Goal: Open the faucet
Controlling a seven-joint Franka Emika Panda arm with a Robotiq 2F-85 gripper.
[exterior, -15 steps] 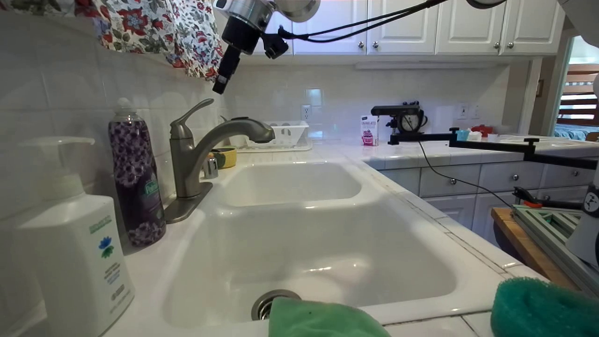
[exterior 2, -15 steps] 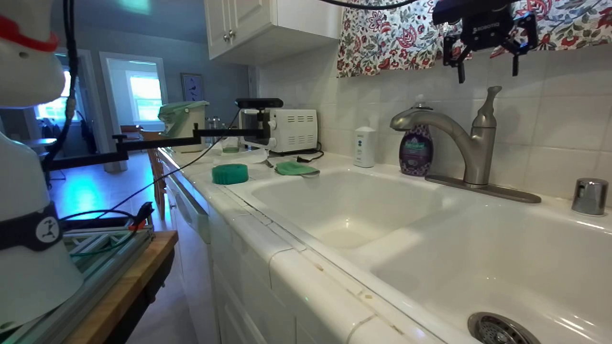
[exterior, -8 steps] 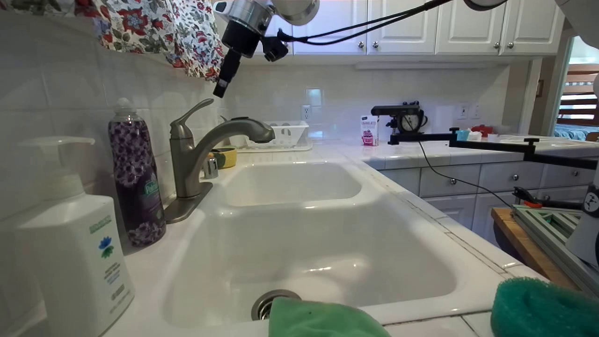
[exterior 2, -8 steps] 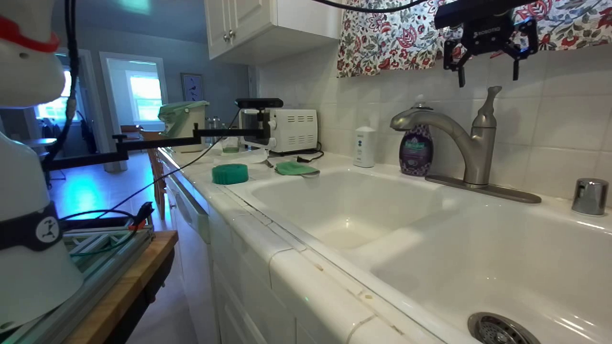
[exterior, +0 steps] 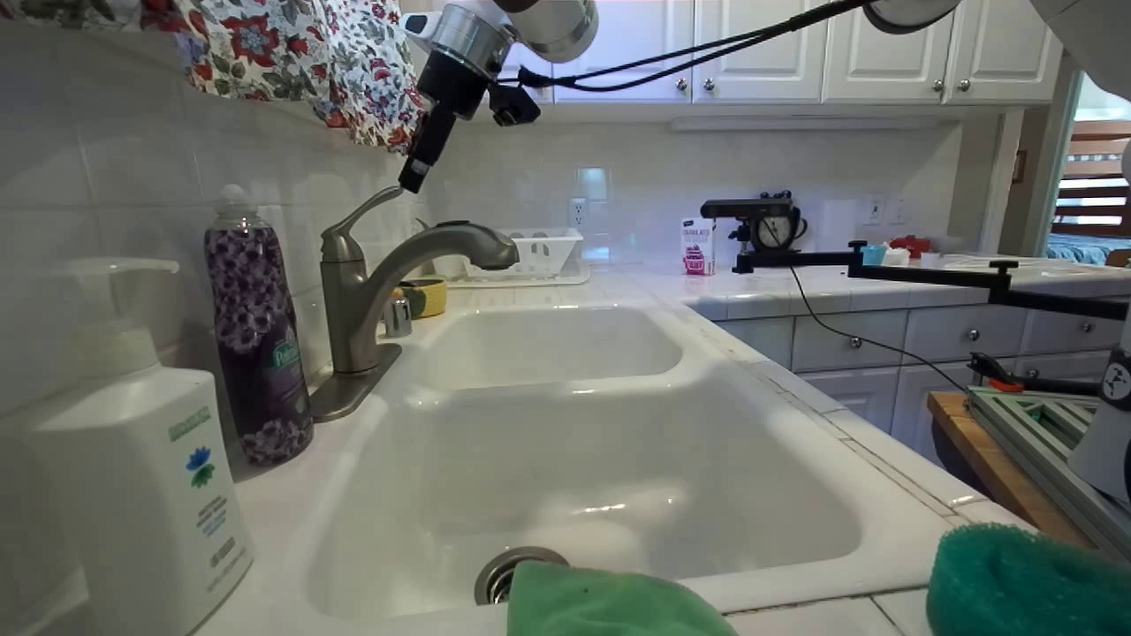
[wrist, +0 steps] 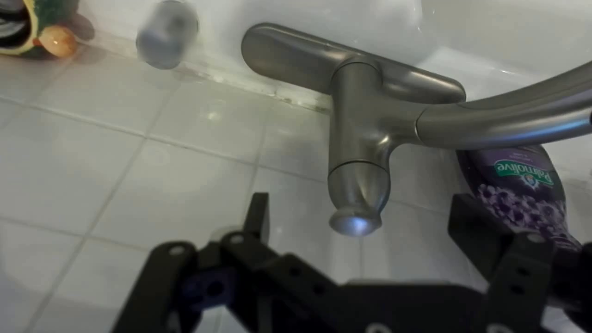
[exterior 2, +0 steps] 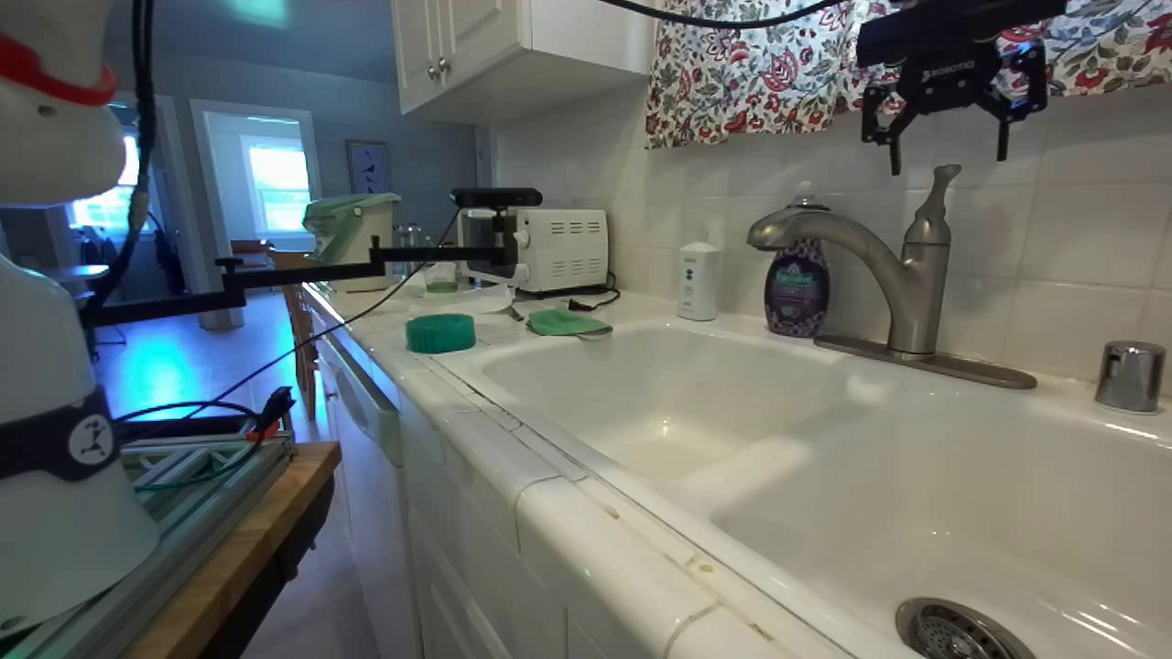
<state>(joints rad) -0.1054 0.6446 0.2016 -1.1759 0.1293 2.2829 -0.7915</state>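
Observation:
The brushed grey faucet [exterior: 352, 305] stands behind the sink and also shows in an exterior view [exterior 2: 920, 293] and in the wrist view [wrist: 356, 120]. Its lever handle [exterior: 364, 210] slants up and forward from the top; it shows in the wrist view [wrist: 360, 189] too. My gripper [exterior 2: 949, 165] is open and empty, pointing down just above the lever. In an exterior view its fingertips [exterior: 411, 185] appear right at the lever's tip; contact cannot be told. In the wrist view the lever end lies between the spread fingers [wrist: 360, 206], with a gap on both sides.
The purple bottle [exterior: 258, 340] stands close beside the faucet, with the white soap dispenser [exterior: 146, 477] beyond it. The tiled wall [exterior 2: 1080, 238] and a floral curtain [exterior 2: 742, 78] are close behind. A chrome cap [exterior 2: 1130, 375] stands beside the faucet base. The double sink [exterior: 610, 424] lies in front.
My gripper has come down toward the lever and shifted slightly to the right in an exterior view. Its fingers stay open. The faucet and its lever have not moved.

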